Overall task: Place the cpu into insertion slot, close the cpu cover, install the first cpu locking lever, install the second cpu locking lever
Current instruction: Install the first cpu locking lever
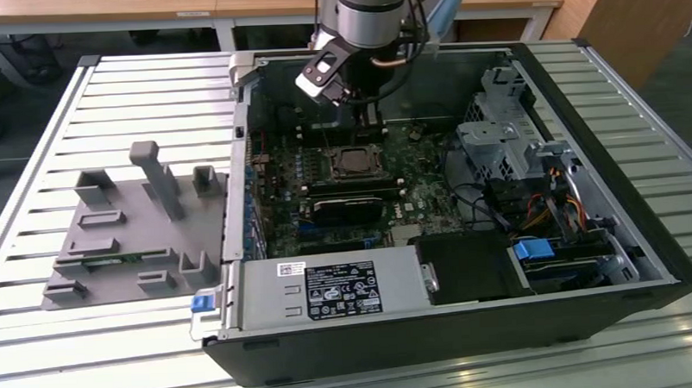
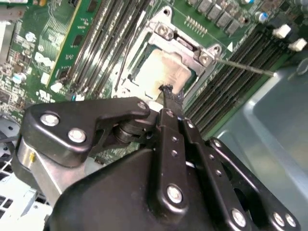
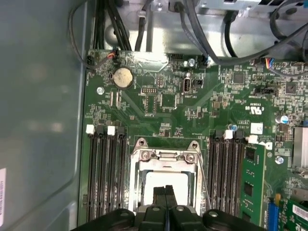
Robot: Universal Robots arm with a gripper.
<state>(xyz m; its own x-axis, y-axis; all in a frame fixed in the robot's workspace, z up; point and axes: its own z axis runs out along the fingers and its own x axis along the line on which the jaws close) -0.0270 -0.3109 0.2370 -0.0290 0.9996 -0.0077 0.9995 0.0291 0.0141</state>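
Observation:
The cpu (image 2: 166, 72) lies in the insertion slot (image 1: 354, 162), its dull tan face showing through the cut-out. The silvery cpu cover (image 3: 166, 156) lies flat over it. My gripper (image 3: 165, 191) hangs just above the socket's near edge, fingers pressed together with nothing between them. In the second wrist view the gripper (image 2: 168, 91) has its tips over the cpu's edge. A thin metal lever rod (image 2: 245, 67) sticks out from the socket corner over the memory slots, and the lever (image 3: 204, 185) runs along the socket's side. In the exterior view the gripper (image 1: 371, 133) stands above the board, behind the socket.
The open computer case (image 1: 626, 296) lies on a slatted table. Black memory slots (image 3: 103, 173) flank the socket on both sides. A power supply (image 1: 326, 290) sits at the front, a drive cage (image 1: 500, 145) and cables on the exterior view's right. A grey fixture (image 1: 129, 227) lies outside the case.

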